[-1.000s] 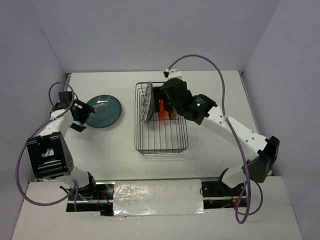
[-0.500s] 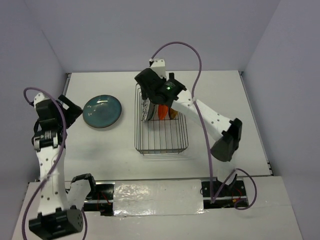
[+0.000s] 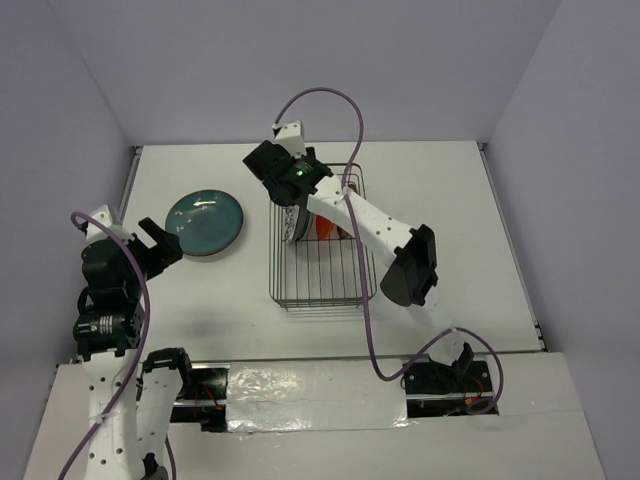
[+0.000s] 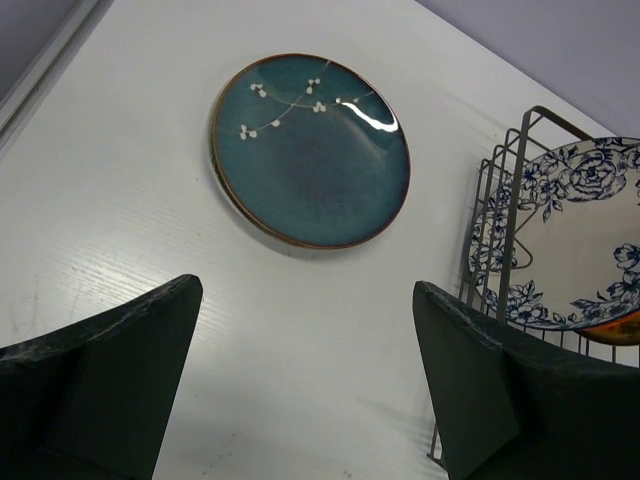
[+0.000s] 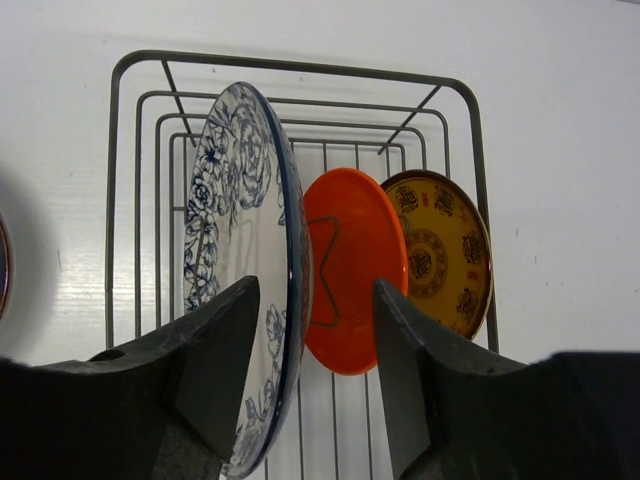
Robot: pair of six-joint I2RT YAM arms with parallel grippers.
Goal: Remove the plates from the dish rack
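On white tabletop [image 3: 450,200]: dark teal round ceramic plate [image 3: 205,222] unloaded left of dark wire dish rack [image 3: 320,285], right gripper [image 5: 312,300] spread astride upright white blue-floral plate [image 5: 245,250] in rack, left gripper [image 4: 308,290] spread and empty; next needs pinching rim, lifting straight up.

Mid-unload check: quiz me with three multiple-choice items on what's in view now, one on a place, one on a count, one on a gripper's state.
1. Where is the teal plate? A. flat on the table, left of the rack; B. standing in the rack; C. held in the air.
2. How many plates stand in the rack? A. one; B. five; C. three.
3. The left gripper is: A. shut on a plate; B. open and empty; C. shut on a wire.
Answers: 1 A, it lies on the table beside the rack. 2 C, white plate, orange plate, yellow plate. 3 B, its fingers stand apart with nothing between.
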